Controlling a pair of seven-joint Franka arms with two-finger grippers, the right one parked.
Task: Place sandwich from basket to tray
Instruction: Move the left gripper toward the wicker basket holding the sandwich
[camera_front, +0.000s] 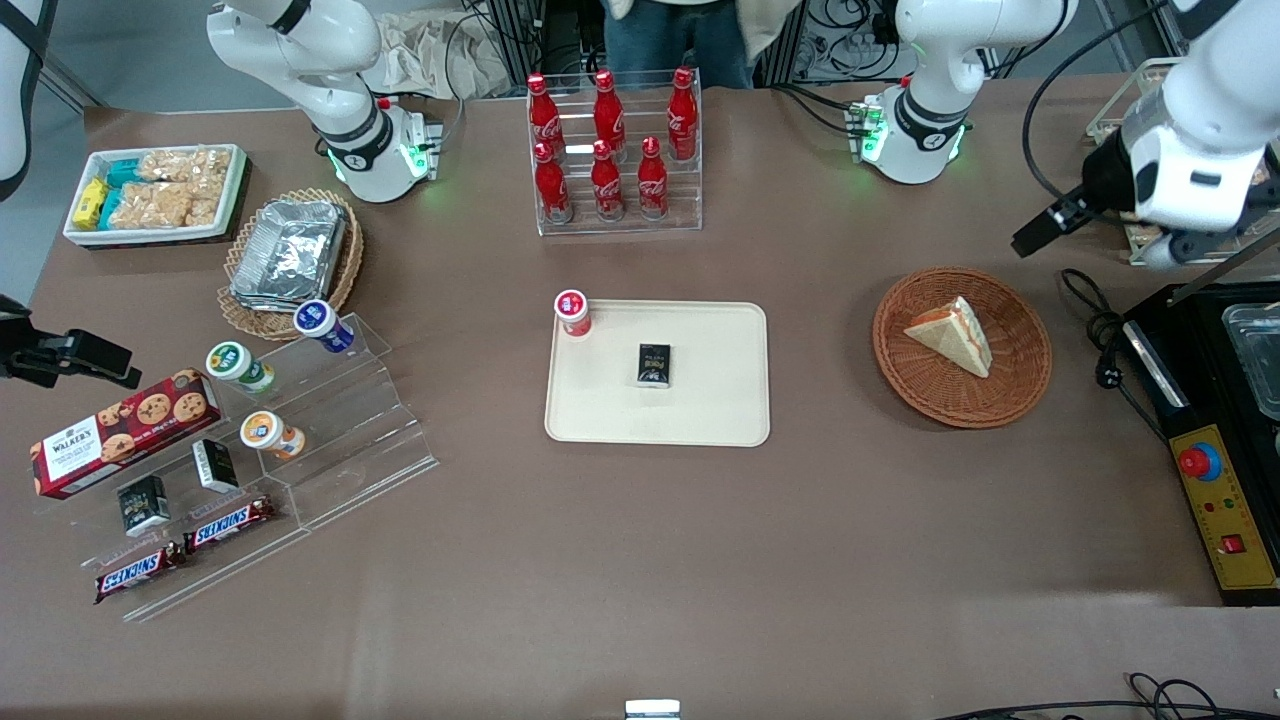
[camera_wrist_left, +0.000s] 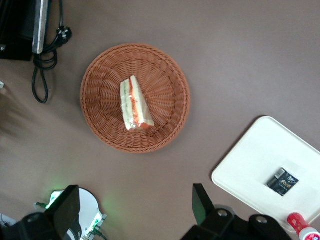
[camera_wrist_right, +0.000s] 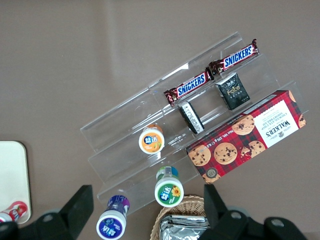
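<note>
Even overhead light fills all 3 views, bright with no harsh glare. The basket (camera_front: 962, 347) casts a soft shadow on the brown table (camera_front: 640, 560). The raised gripper (camera_wrist_left: 135, 212) spreads its fingers, dark and out of focus. Green base lights tint the cloth.

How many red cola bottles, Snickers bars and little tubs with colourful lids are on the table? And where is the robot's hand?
Red cola bottles: 6
Snickers bars: 2
Tubs with colourful lids: 4 (red, blue, green, orange)
Total: 12
The hand is open, high above the basket holding the sandwich.
</note>
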